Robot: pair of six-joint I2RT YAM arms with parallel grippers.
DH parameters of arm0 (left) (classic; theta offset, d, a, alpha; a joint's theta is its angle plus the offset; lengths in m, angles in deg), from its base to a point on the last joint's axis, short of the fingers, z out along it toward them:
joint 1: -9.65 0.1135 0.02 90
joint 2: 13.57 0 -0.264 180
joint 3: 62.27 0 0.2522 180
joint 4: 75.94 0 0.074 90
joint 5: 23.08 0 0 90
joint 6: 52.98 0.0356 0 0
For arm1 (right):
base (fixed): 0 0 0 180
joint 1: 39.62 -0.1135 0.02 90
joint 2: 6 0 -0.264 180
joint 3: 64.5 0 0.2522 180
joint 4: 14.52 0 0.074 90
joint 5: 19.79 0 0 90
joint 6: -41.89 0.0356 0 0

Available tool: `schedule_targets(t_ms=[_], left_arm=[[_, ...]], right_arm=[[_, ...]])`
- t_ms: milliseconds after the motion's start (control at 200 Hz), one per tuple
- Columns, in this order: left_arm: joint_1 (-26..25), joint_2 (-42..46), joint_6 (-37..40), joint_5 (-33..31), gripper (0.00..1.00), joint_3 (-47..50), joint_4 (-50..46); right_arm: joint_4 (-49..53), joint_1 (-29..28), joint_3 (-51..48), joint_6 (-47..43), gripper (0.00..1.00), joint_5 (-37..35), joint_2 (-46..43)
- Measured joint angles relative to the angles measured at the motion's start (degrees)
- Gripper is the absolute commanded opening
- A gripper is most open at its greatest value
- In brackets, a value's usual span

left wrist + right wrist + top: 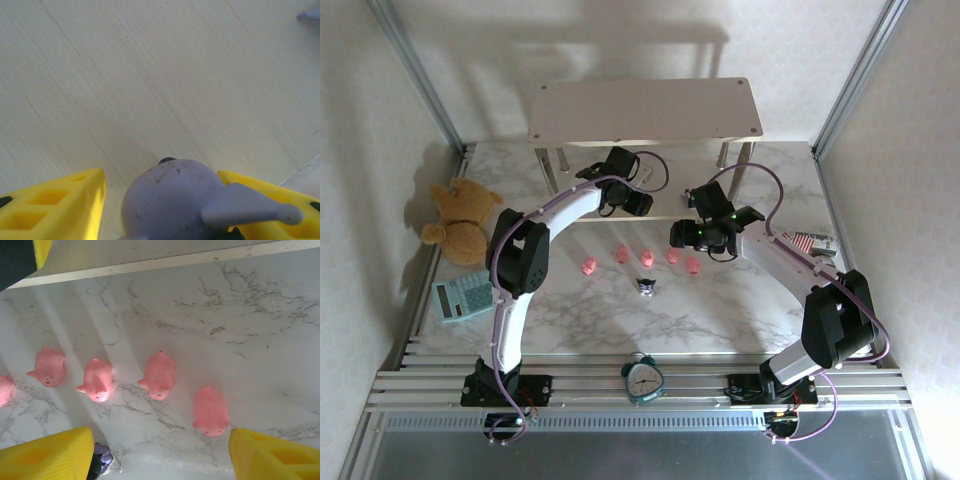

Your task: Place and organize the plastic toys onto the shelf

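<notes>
The shelf [645,110] stands at the back of the marble table. My left gripper [632,203] reaches under its top board, over the lower board [150,75]. There its yellow fingers [60,207] stand around a purple figurine [172,200], with a gap showing on the left side, so it is open. A second purple piece [311,15] shows at the far right of that board. My right gripper [161,450] hangs open above a row of several pink pigs [159,375] on the table [672,257]. Another purple figurine [646,286] stands in front of the row [102,460].
A brown teddy bear [460,220] and a calculator [463,297] lie at the left. A teal alarm clock [643,380] stands at the near edge between the arm bases. A small striped thing [812,242] lies at the right. Metal frame posts rise at both back corners.
</notes>
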Motion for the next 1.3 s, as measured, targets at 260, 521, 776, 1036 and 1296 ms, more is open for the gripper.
schedule_targets(t_ms=[260,521,776,1036,1296], left_arm=[[0.0,1.3,0.0,-0.2,0.60,3.2,1.4],[0.0,5.7,0.0,-0.4,0.60,8.1,4.5],[0.0,10.3,-0.5,-0.4,0.60,11.0,7.2],[0.0,20.7,-2.1,-1.6,0.60,21.2,8.8],[-1.9,39.7,-7.9,-3.5,0.61,37.1,10.6]], right_arm=[[-0.2,0.0,-0.2,0.0,0.73,0.1,0.0],[-0.9,0.1,-1.0,0.0,0.72,1.1,0.0],[-1.0,0.1,-1.0,0.0,0.73,1.1,-0.2],[-1.0,0.1,-1.1,0.0,0.73,1.0,-0.7],[-0.6,0.1,-2.2,0.0,0.73,1.0,-2.1]])
